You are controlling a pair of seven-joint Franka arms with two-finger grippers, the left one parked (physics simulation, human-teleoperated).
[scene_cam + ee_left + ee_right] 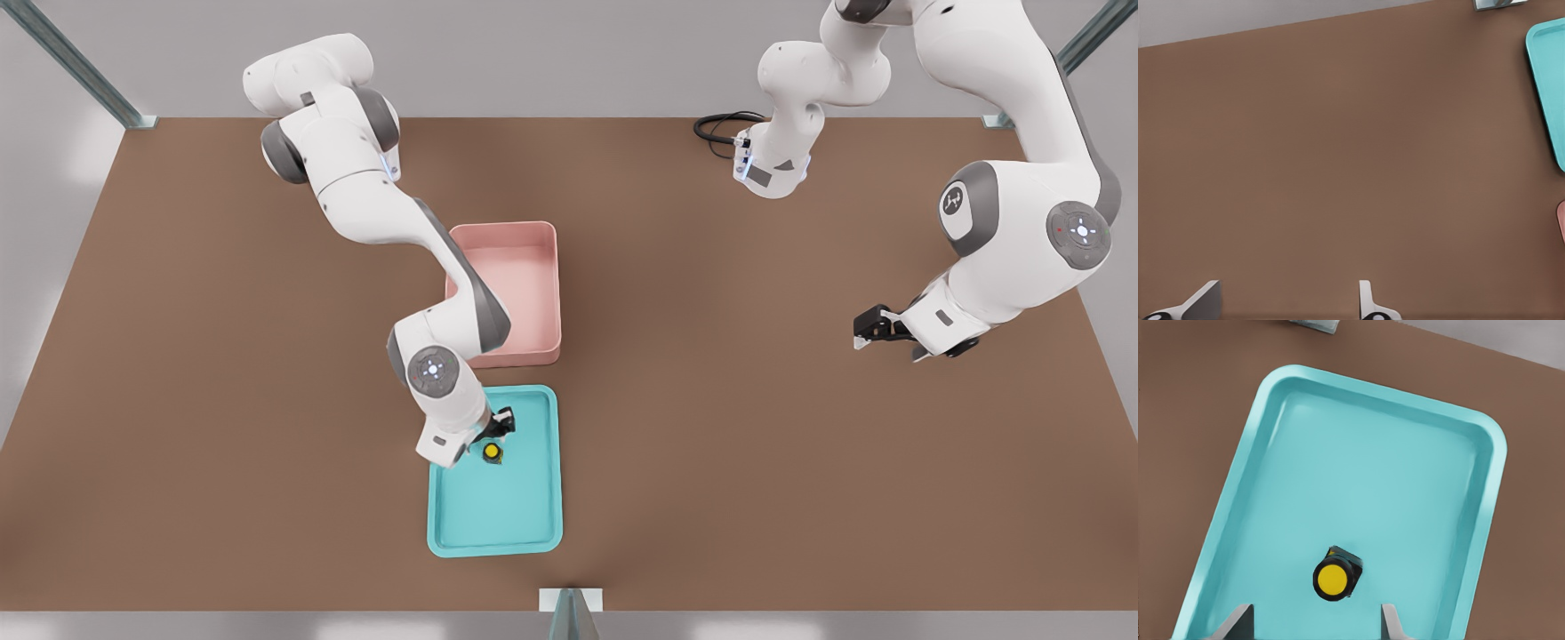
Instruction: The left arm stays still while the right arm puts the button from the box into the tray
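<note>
A brown surface (711, 444) carries a pink box (520, 289) and a turquoise tray (524, 507). The tray lies just beside the box, a narrow strip of bare surface between them, with short ends facing each other.

The button (491, 452) sits inside the tray, on the tray floor in the half nearer the box. Its round yellow cap faces up and its dark body shows beneath it. It stands about midway between the long rims of the tray.

The right arm (391, 222) reaches across the box's edge and bends down over the tray. Its tool (494, 433) hangs just above the button. In the right wrist view the fingers (1238, 623) stand spread wide, one on each side of the button (1333, 579), and neither touches it. The tool is open and holds nothing.

The box interior that shows is bare pink.
</note>
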